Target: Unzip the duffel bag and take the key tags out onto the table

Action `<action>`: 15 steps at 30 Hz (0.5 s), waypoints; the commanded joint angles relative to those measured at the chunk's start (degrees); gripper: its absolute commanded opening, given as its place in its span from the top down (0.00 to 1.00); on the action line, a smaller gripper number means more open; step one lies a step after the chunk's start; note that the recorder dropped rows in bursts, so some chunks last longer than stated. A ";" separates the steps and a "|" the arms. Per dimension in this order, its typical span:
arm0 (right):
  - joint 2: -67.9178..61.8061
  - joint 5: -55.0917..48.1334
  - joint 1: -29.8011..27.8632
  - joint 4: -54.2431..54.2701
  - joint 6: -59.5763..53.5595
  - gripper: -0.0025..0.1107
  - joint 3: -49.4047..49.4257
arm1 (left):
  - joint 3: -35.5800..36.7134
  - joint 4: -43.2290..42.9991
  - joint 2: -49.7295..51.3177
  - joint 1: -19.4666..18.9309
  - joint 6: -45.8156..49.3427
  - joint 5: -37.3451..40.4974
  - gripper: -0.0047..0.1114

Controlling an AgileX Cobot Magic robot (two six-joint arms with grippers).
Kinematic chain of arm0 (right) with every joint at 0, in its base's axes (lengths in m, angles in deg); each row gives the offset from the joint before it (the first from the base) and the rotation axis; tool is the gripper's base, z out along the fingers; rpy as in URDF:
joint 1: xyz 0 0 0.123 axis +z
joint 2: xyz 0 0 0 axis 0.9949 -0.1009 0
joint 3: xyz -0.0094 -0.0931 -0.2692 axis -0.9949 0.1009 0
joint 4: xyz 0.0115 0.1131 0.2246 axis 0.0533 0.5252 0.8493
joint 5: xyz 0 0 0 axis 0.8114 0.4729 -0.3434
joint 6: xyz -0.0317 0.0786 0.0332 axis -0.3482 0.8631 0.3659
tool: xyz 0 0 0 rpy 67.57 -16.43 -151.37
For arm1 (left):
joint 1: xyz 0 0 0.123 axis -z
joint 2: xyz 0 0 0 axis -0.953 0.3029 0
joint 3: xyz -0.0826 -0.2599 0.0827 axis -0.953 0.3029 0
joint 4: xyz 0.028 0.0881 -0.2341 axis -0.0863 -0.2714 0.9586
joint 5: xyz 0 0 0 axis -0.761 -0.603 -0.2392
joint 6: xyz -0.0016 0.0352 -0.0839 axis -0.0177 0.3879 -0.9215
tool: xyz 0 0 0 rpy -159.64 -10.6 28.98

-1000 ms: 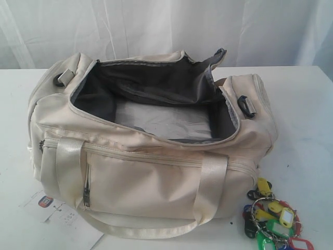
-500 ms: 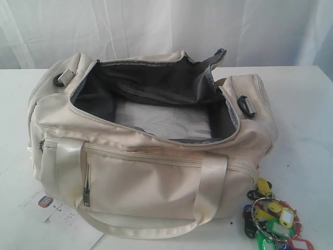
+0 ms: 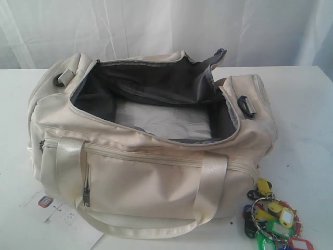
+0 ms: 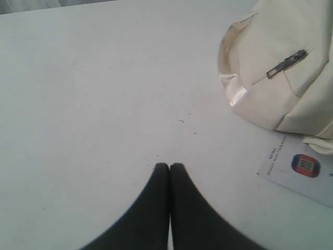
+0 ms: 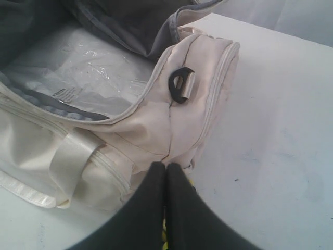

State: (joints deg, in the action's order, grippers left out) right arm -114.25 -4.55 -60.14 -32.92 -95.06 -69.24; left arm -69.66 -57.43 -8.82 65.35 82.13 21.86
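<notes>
The cream duffel bag (image 3: 145,172) lies on the white table (image 3: 307,104) with its top zipper undone, showing dark grey lining and clear plastic inside. The key tags (image 3: 270,221), a bunch in yellow, green, red and blue on metal rings, rest on the table by the bag's front right corner. Neither arm shows in the exterior view. My left gripper (image 4: 169,165) is shut and empty over bare table beside the bag's end (image 4: 281,67). My right gripper (image 5: 166,165) is shut and empty above the bag's right end (image 5: 177,125); a sliver of yellow shows under its fingers.
A white paper hang-tag (image 3: 57,211) with an orange-blue logo lies at the bag's front left and shows too in the left wrist view as the hang-tag (image 4: 299,166). A white curtain (image 3: 156,26) hangs behind the table. A black strap ring (image 5: 180,83) sits on the bag's right end.
</notes>
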 commanded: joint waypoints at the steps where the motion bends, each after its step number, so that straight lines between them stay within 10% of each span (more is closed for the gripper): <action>1: 0.22 0.57 -0.12 -0.15 0.30 0.98 0.29 | 0.30 -0.16 -0.27 -0.91 2.41 0.02 0.96; 15: 0.22 0.57 -0.12 -0.15 0.30 0.98 0.29 | 0.30 0.96 -0.27 3.75 -0.58 0.46 0.96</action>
State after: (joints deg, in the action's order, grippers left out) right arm -114.25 -4.55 -60.14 -32.92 -95.06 -69.24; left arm -69.66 -57.13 -8.82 68.72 80.25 22.22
